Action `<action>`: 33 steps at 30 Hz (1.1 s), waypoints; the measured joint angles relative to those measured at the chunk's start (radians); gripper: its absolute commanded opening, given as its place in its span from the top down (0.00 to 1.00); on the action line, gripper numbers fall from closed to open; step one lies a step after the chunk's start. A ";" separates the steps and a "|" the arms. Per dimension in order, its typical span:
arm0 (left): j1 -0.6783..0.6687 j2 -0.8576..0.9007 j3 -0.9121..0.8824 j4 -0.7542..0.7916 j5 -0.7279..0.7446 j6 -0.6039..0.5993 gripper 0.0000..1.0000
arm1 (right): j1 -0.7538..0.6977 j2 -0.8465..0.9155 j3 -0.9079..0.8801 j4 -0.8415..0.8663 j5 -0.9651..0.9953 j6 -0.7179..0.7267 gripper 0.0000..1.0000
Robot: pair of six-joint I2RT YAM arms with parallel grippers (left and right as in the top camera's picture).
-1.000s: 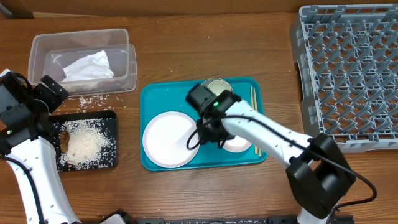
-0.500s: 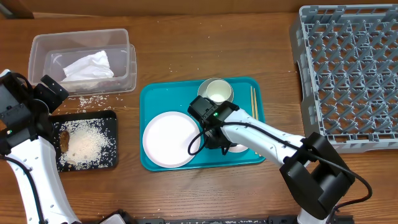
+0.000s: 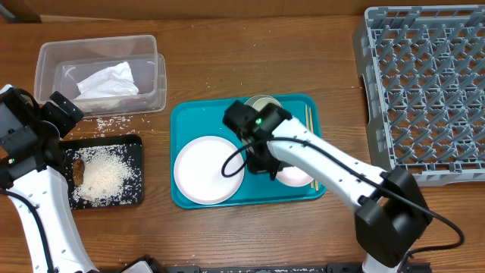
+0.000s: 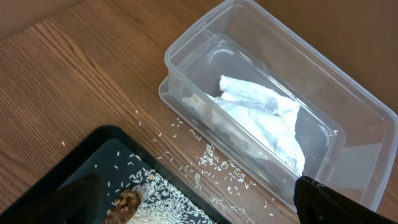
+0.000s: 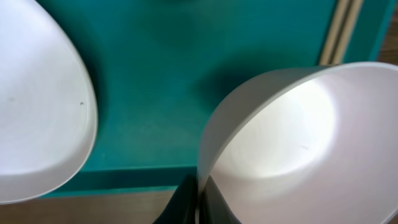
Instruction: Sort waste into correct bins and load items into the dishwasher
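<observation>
Evidently a rim-only hold: from the right wrist view, clamped fully shut by the right gripper [image 5: 198, 198] on one thin edge of the smaller white dish [image 5: 292, 137], over the near right part of the teal tray [image 5: 155, 93]. Raised off the tray floor.

Likely to slip or swing if lifted fast, given so narrow a bite on smooth ware. Could also clack against the large white plate [image 3: 206, 168], just beside it on the tray's left half. Worth minding too the chopsticks [image 3: 308, 125] along the tray's right rim, just beside the dish and easily nudged or rolled off. At the tray's far edge, the silvery bowl [image 3: 263, 101], partly hidden under the arm.

Best room to the tray's right: bare wood, then the grey dish rack [image 3: 424, 91], with a raised wall to clear.

Well to the tray's left, spread wide and holding nothing: the left gripper [image 3: 62, 112], above the black tray [image 3: 136, 144], near the clear tub [image 3: 45, 57].
</observation>
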 measured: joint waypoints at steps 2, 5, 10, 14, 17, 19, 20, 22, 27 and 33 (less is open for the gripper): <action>0.000 0.000 0.000 0.000 0.000 0.000 0.00 | -0.019 0.000 0.089 -0.098 0.023 -0.002 0.96; 0.000 0.000 0.000 0.000 0.000 0.000 0.00 | -0.101 0.000 0.240 -0.183 0.074 -0.007 0.96; 0.000 0.000 0.000 0.000 0.000 0.000 0.00 | -0.382 0.000 0.484 -0.220 0.064 -0.097 0.96; 0.000 0.000 0.000 0.001 0.000 0.000 0.00 | -0.716 0.000 0.612 -0.166 -0.050 -0.202 0.96; 0.000 0.000 0.000 0.000 0.000 0.000 0.00 | -0.973 0.000 0.626 -0.085 -0.180 -0.281 0.96; 0.000 0.000 0.000 0.001 0.000 0.000 0.00 | -1.144 0.000 0.622 -0.023 -0.299 -0.356 0.96; 0.000 0.000 0.000 0.001 0.000 0.000 0.00 | -1.225 0.000 0.618 0.009 -0.358 -0.396 0.96; 0.000 0.000 0.000 0.001 0.000 0.000 0.00 | -1.373 0.001 0.608 0.067 -0.484 -0.459 0.96; 0.000 0.000 0.000 0.000 0.000 0.000 0.00 | -1.625 0.043 0.576 0.196 -0.719 -0.533 0.96; 0.000 0.000 0.000 0.001 0.000 0.000 0.00 | -1.762 0.188 0.502 0.373 -1.025 -0.572 0.96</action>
